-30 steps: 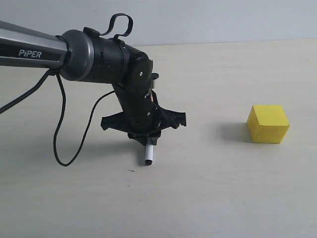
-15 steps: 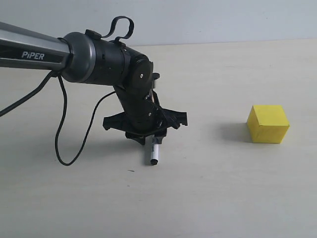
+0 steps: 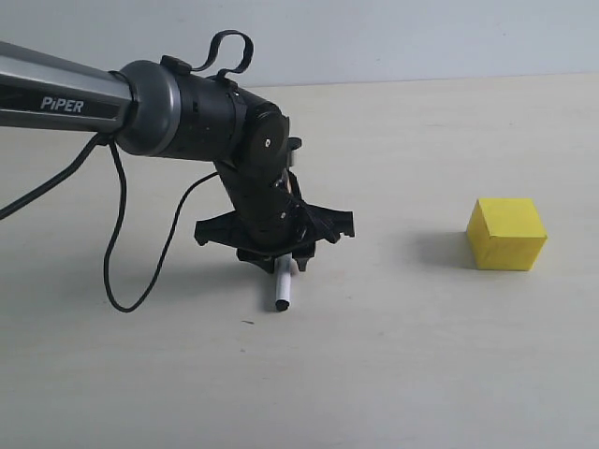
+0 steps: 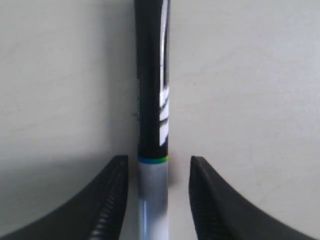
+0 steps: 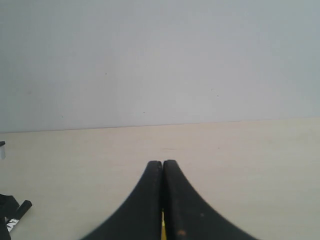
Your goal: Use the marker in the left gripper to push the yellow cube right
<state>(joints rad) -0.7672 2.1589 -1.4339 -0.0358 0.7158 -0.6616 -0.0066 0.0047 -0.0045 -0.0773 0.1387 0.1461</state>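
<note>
Yellow cube point(image 3: 506, 234) sits on bench point(image 3: 393, 374), well right of left end effector point(image 3: 279, 264). It is open around the marker point(image 3: 281, 288), which lies flat on bench, probably low so it meets the cube's side, not its top. Right end effector point(image 5: 162, 172) pressed together, idle.

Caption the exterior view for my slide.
Black two-fingered left gripper is open around a slim white-and-black marker lying flat, well left of the small bright yellow cube on the pale tabletop.
</note>
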